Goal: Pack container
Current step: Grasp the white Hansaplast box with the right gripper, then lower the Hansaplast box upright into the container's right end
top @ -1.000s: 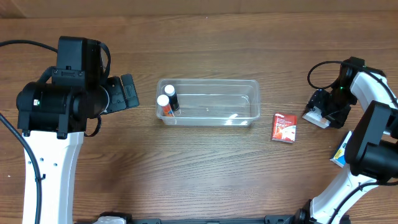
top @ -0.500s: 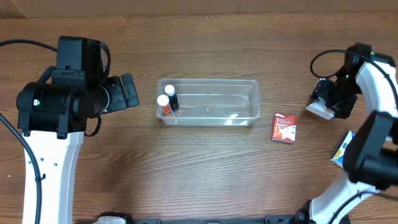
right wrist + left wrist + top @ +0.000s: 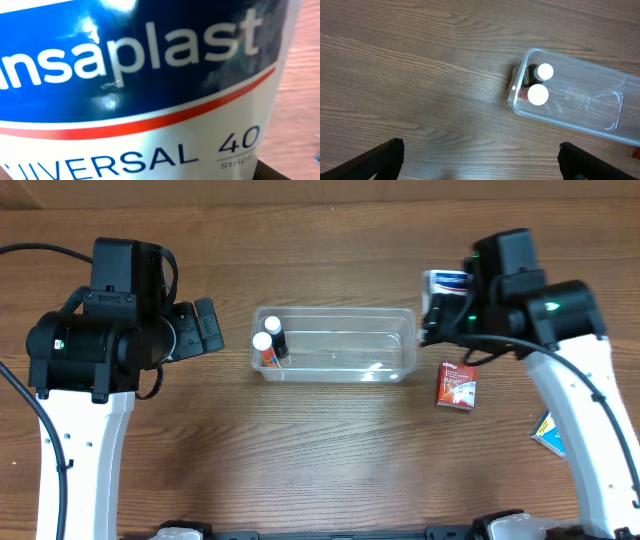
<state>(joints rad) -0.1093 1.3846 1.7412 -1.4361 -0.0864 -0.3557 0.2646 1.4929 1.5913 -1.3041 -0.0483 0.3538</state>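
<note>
A: Two bottles (image 3: 267, 340) in left end of container (image 3: 350, 340), mid-table. Clamped in right gripper (image 3: 440, 302): plaster box (image 3: 447, 280), just off right rim.
B: Shift over bare half, lower flat, then release. Idle, wide open: left gripper (image 3: 480, 150).
A: In wrist cam, only label: "Hansaplast Universal 40 strips"; unreadable overhead. Fingers hidden there.

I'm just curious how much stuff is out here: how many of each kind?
White-capped bottles: 2
Small boxes (red box, plaster box, blue box): 3
Clear container: 1
Total: 6
</note>
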